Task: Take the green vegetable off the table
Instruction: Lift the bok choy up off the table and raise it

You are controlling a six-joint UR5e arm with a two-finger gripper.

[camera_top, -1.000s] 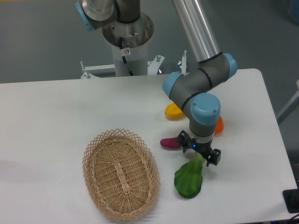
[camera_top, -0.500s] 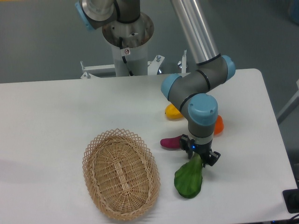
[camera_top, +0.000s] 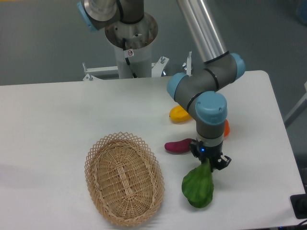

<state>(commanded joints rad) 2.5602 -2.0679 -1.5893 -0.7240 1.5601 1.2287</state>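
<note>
Fixed camera, only view: the gripper (camera_top: 209,161) sits low over the front right part of the table (camera_top: 57,120), fingers drawn in tight on the pale stalk end of the green vegetable (camera_top: 197,188), so it reads as clamped on the stalk. The broad dark leaf hangs out toward the camera below the fingers; whether the leaf is touching the table or just off it cannot be told from this angle. Main risk: the grip is at one narrow end with all the bulk on the other side, so the leaf may swing or pivot in the fingers on lift, and a soft tapered stalk could slide out. Second risk: the purple sweet potato (camera_top: 178,146) lies just beside the gripper on the picture's left, and a sideways drift could nudge it. The orange (camera_top: 225,128) is partly hidden behind the wrist, the yellow fruit (camera_top: 179,114) further back, both out of the lift path. The wicker basket (camera_top: 124,178) is near the leaf's left edge; a swinging leaf could brush its rim.
</note>
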